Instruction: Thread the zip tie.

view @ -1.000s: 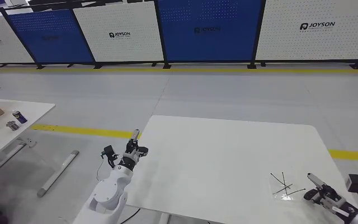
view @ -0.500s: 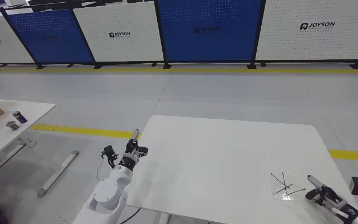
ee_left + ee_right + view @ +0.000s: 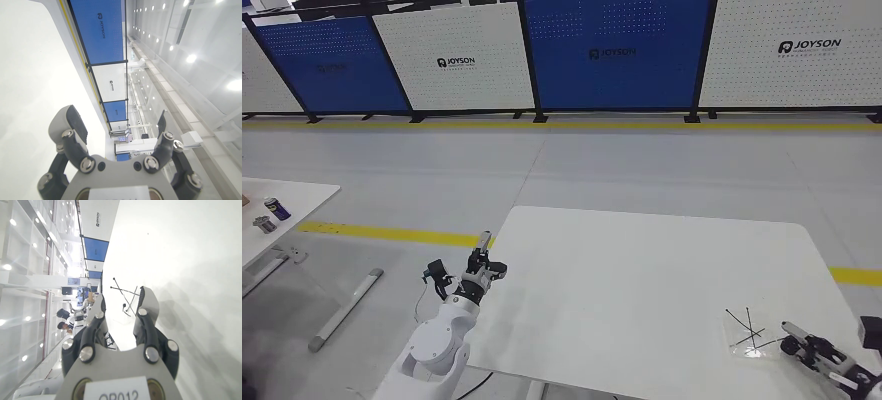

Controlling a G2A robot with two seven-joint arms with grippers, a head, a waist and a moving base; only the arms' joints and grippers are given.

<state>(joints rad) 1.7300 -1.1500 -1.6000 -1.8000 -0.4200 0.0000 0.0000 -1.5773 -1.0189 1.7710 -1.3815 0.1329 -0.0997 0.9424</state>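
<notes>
Top view: several zip ties lie in a small crossed heap on the bench, towards its near right corner. The right tool sits just right of the heap, low over the surface. Right wrist view confirms that its fingers are about half open and hold nothing, and the zip ties lie flat just ahead of the gap. The left tool stands at the near left edge of the bench, well apart from the work, and the left wrist view shows it wide open and also empty.

Orientation: at least three black ties lie flat and cross one another.
- One has its long axis roughly near to far.
- One runs diagonally from far left to near right.
- One lies roughly left to right, with an end towards the right tool.

Two ties carry their square heads on the ends farther from that tool. A third head lies closer to it.

Recommendation: the step in hand is judged to be the pick-up. Single out one tie, preferably the uppermost. Close across its strap clear of the crossing, leaving head and tail free for threading. The likely risk is dragging neighbouring ties along.
</notes>
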